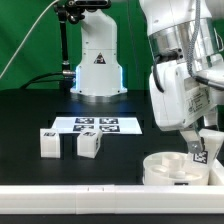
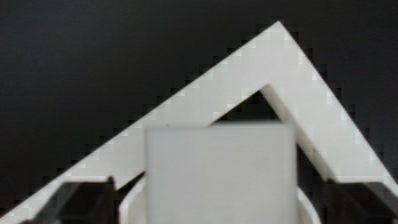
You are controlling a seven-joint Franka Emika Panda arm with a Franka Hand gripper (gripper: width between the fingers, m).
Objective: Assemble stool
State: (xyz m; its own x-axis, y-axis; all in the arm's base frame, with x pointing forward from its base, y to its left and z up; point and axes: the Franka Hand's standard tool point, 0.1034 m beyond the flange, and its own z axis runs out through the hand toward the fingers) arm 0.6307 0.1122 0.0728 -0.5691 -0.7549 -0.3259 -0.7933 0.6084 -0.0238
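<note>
The round white seat [image 1: 172, 170] lies at the front on the exterior view's right. My gripper [image 1: 203, 148] is opening around a white tagged leg [image 1: 205, 153] that stands upright in the seat's right side. In the wrist view the leg [image 2: 214, 165] stands between my dark fingers [image 2: 80, 203] with a gap on each side, with the seat's white edge [image 2: 267, 60] beyond it. My gripper [image 2: 217, 208] is letting go of it. Two more white legs [image 1: 48, 141] [image 1: 90, 144] stand on the table on the exterior view's left.
The marker board [image 1: 96, 125] lies flat behind the two loose legs. The arm's white base [image 1: 97, 60] stands at the back. A long white bar [image 1: 70, 196] runs along the front edge. The table is black.
</note>
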